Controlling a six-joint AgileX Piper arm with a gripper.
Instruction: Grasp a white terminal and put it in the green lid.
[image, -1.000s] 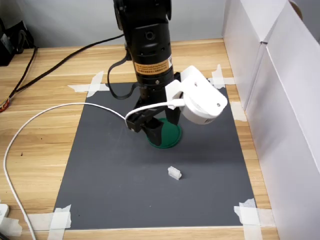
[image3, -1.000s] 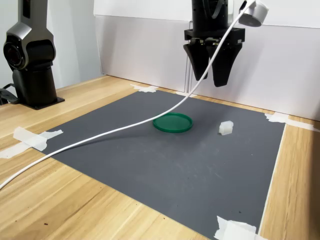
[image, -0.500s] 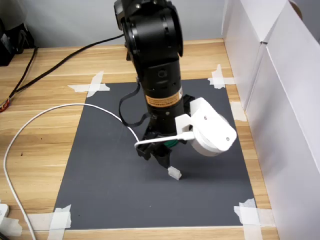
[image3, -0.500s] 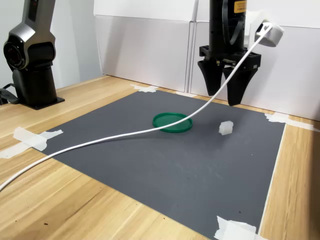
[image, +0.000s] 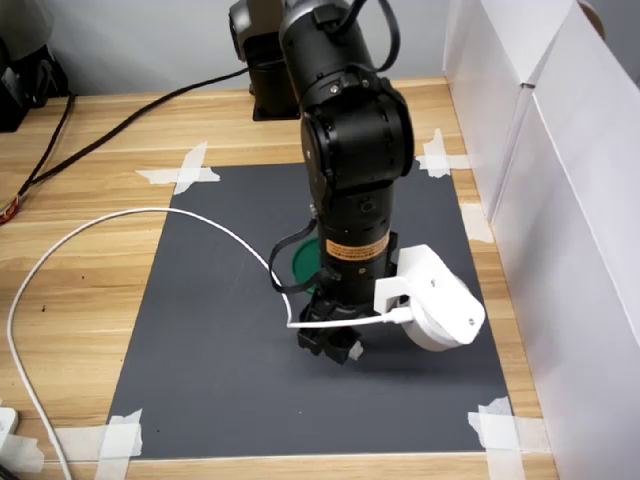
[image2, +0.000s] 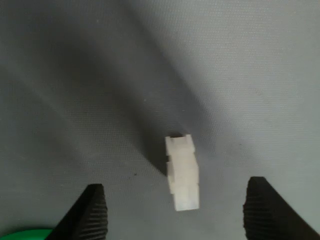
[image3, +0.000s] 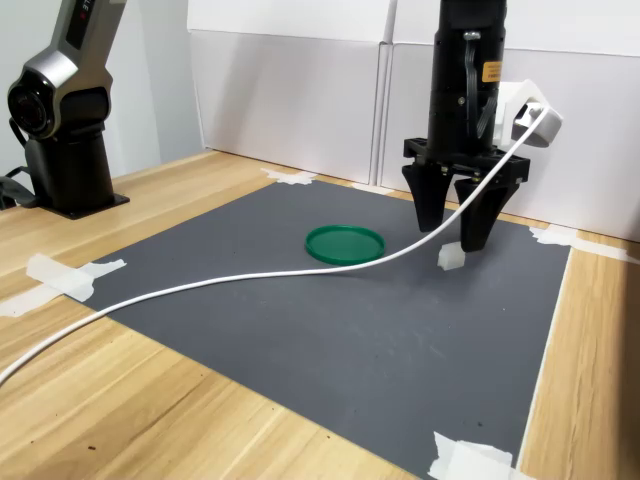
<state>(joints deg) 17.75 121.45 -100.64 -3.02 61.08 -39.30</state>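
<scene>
a dark grey mat (image3: 330, 330) lies on a wooden table (image3: 150, 400), its corners held by strips of white tape (image3: 62, 277). the green lid (image3: 345, 244) rests flat on the mat toward its far edge. just beside it, on the second exterior view's right, the white terminal (image3: 451, 257) sits on the mat, apart from the lid. the gripper (image3: 453, 232) hangs directly over the terminal, jaws spread, one finger to each side and a little above it. a white cable (image3: 250, 276) runs from the wrist camera (image3: 530, 112) down across the mat to the table's near left corner. the arm's own black base (image3: 65, 120) stands at the table's far left edge.
</scene>
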